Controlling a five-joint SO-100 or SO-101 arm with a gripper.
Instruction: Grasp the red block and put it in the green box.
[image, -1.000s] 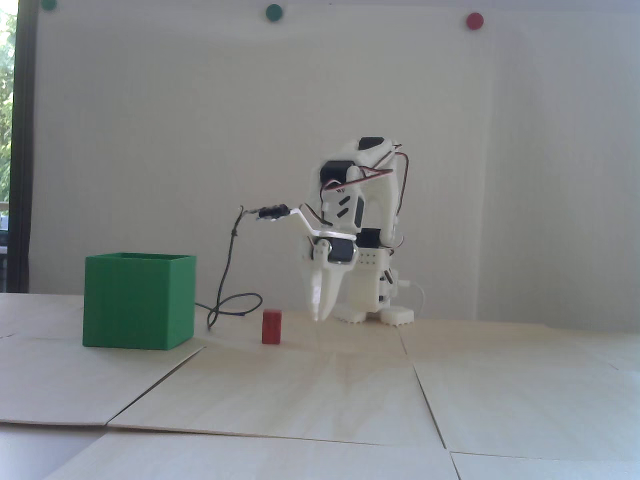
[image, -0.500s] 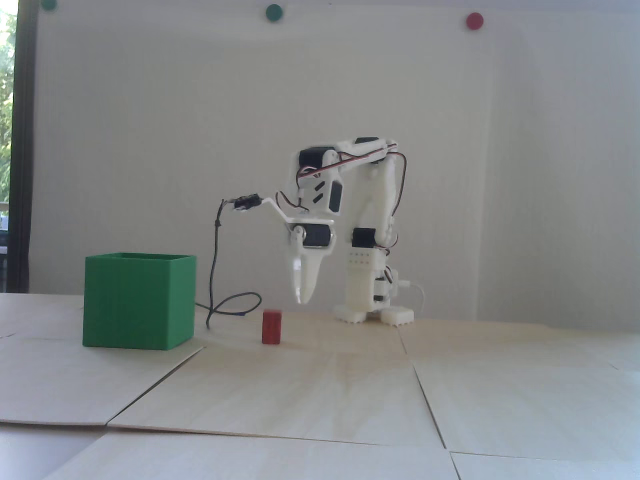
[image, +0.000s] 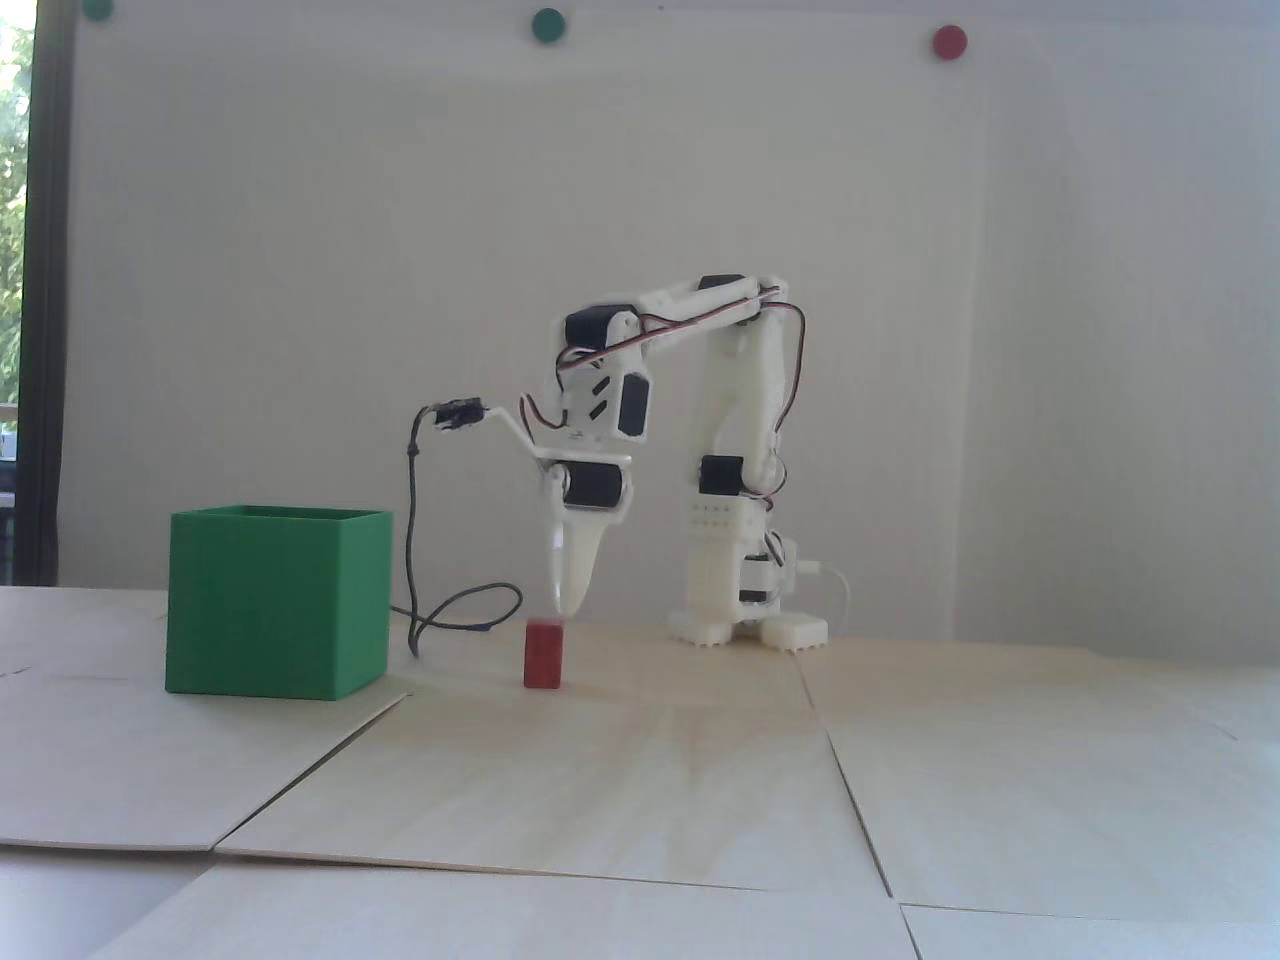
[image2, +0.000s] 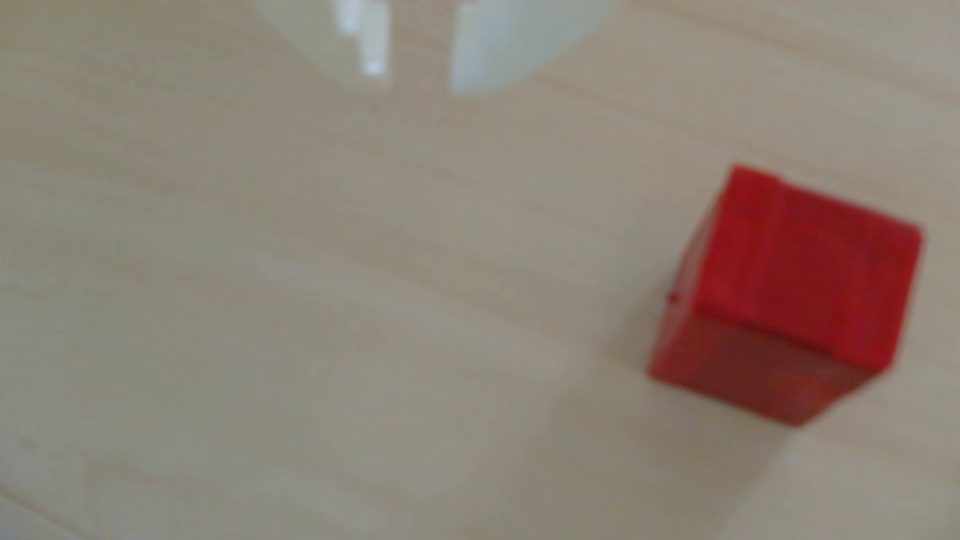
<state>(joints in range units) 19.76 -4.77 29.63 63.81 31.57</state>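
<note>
We see the red block (image: 543, 653) standing upright on the pale wooden desk (image: 700, 780), just right of the green box (image: 270, 610) in the fixed view and apart from it. The pincer (image: 568, 606) points straight down with its tips just above the block's top and a little to its right. The wrist view puts the fingertips (image2: 470, 62) at the top edge with a narrow gap between them, so we read the pincer as slightly open and holding nothing, while the red block (image2: 784, 296) sits low and far to the right, clear of that gap.

Our judgement is that the approach is not yet lined up. We would shift the tips sideways until the block lies in the middle of the gap, widen the jaws past the block's width, and only then descend, so that a fingertip does not land on the top face and tip it over. A grip low on two flat opposite faces should hold best, since the block is tall for its footprint.

Much is hard to read. The wrist view is blurred, and only the very tips of the fingers enter it. In the fixed view the two fingers overlap, so the gap cannot be seen there. The inside of the box is hidden behind its near wall.
</note>
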